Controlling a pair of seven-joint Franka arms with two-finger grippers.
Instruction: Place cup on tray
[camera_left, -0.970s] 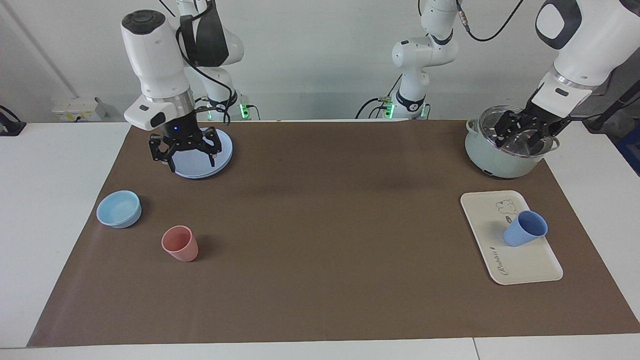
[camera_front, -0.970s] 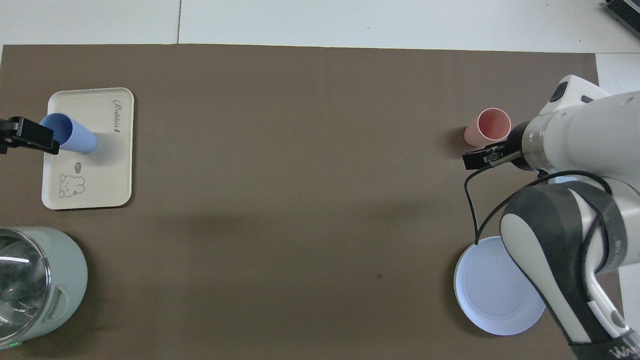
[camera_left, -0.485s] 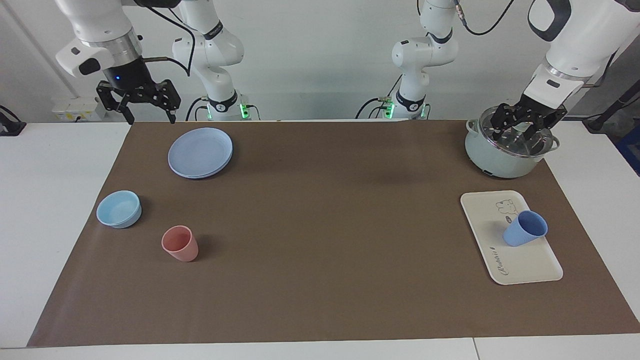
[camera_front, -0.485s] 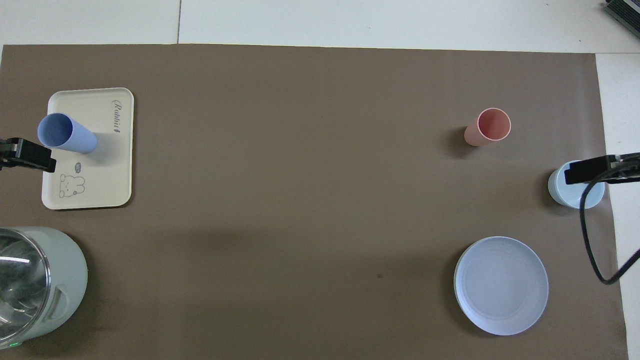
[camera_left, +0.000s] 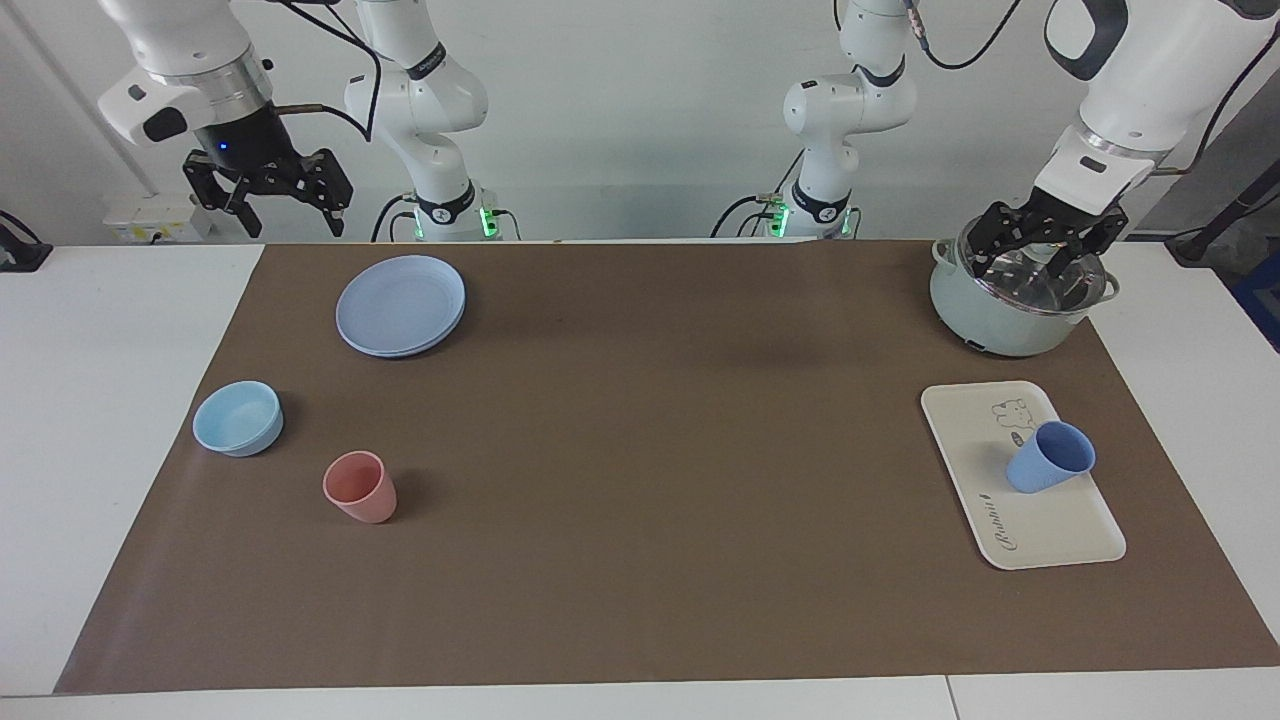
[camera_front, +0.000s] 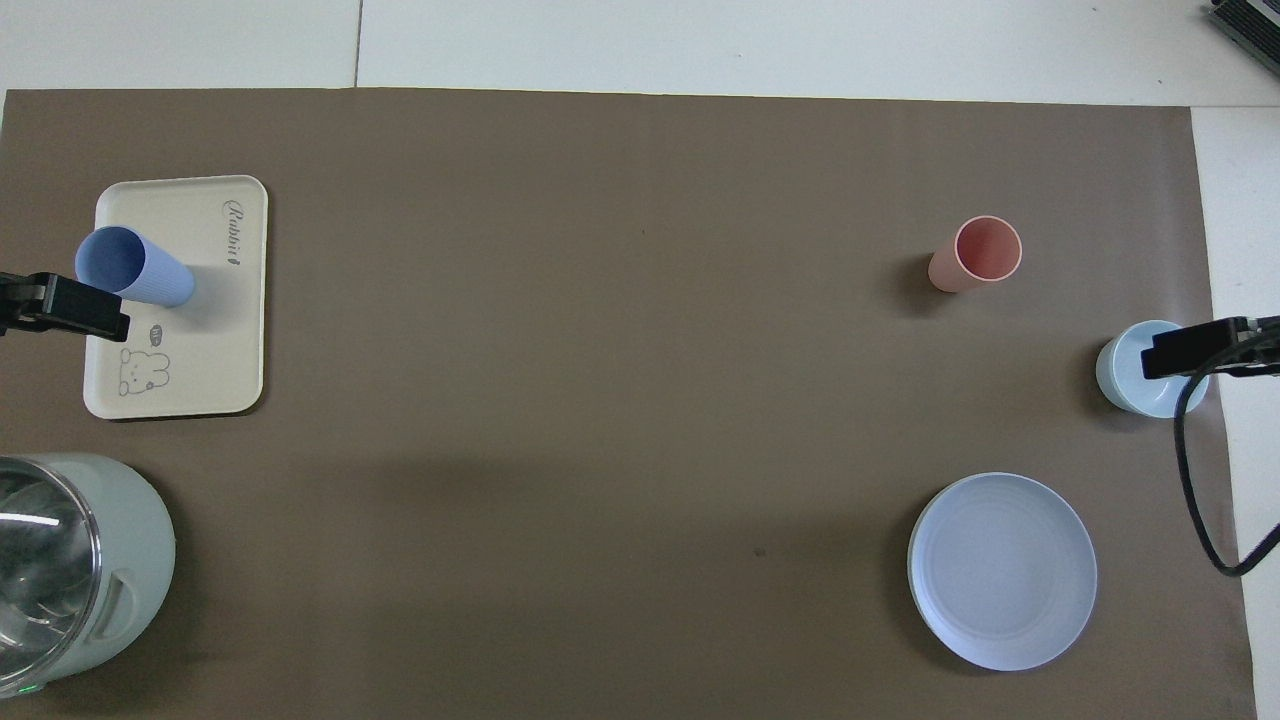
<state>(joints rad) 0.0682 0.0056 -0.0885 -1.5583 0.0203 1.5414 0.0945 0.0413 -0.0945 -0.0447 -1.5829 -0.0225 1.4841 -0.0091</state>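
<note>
The periwinkle-blue cup (camera_left: 1048, 458) (camera_front: 135, 267) stands upright on the cream tray (camera_left: 1040, 535) (camera_front: 215, 340), near the tray's bear drawing, with nothing touching it. My left gripper (camera_left: 1040, 268) hangs open and empty high over the tray's side of the mat, well apart from the cup. In the overhead view one of its fingers (camera_front: 75, 308) juts in just beside the cup's rim. My right gripper (camera_left: 288, 224) is raised high and open over the mat at the right arm's end, holding nothing.
A pale green pot (camera_left: 1010, 320) (camera_front: 70, 570) sits nearer the robots than the tray. At the right arm's end are a round blue plate (camera_left: 400, 305) (camera_front: 1002, 570), a light-blue bowl (camera_left: 238, 418) (camera_front: 1125, 385) and a salmon-pink cup (camera_left: 360, 487) (camera_front: 975, 255).
My right gripper has moved up and outward over the mat. My left gripper has risen slightly over the tray's side of the mat. The cup has stayed put.
</note>
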